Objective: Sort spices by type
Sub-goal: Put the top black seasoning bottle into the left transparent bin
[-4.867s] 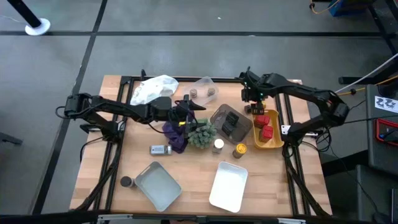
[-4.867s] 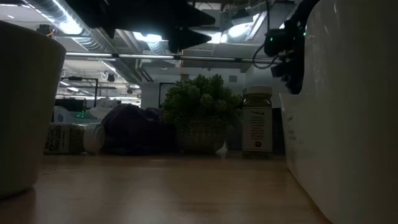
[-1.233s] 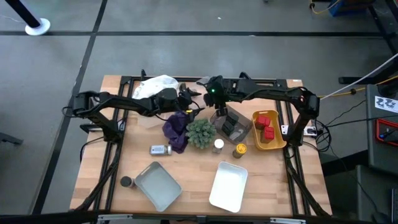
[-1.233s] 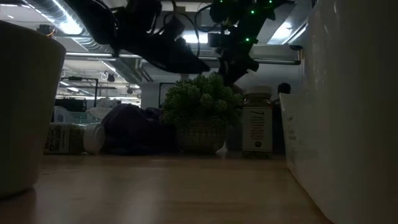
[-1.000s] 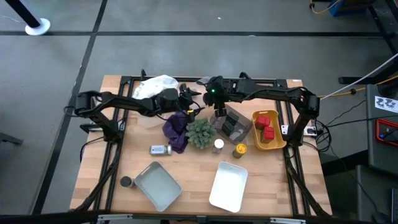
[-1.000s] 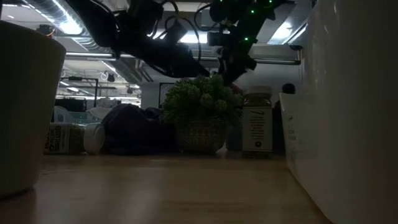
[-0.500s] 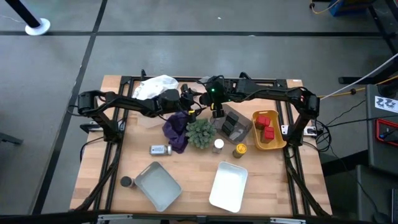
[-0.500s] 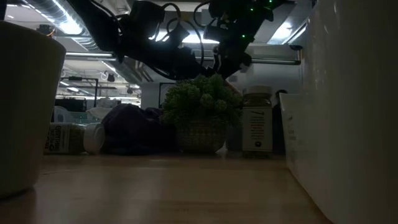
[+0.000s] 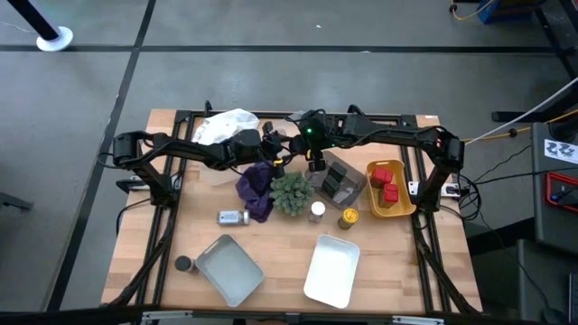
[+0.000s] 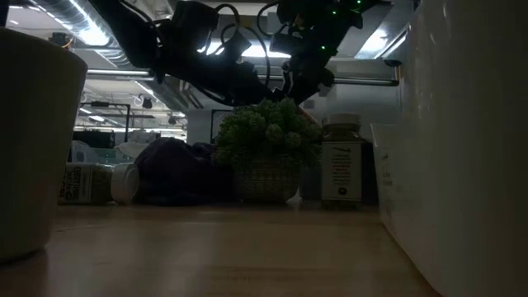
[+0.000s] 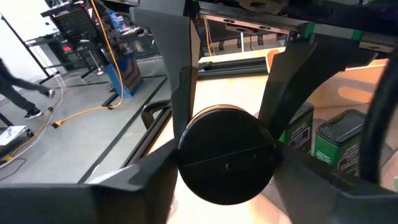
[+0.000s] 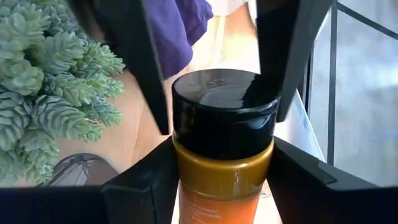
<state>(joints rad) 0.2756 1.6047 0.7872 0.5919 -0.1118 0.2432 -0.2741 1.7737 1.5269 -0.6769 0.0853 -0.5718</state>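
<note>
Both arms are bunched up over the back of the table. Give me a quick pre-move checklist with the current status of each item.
1. Right pincer has its load: ok. It is shut on a black-capped jar with amber contents.
2. Left pincer has its load: not yet. It is still closing on the same jar.
3. Spacing between the two pincers: tight. In the high view they sit very close together behind the green plant.
4. Height over the plant and purple cloth: ok. The low view shows both arms above the plant's top.
5. Yellow tray holds only red tins: ok.
6. Grey tray beside the right pincer has free room: ok.
</note>
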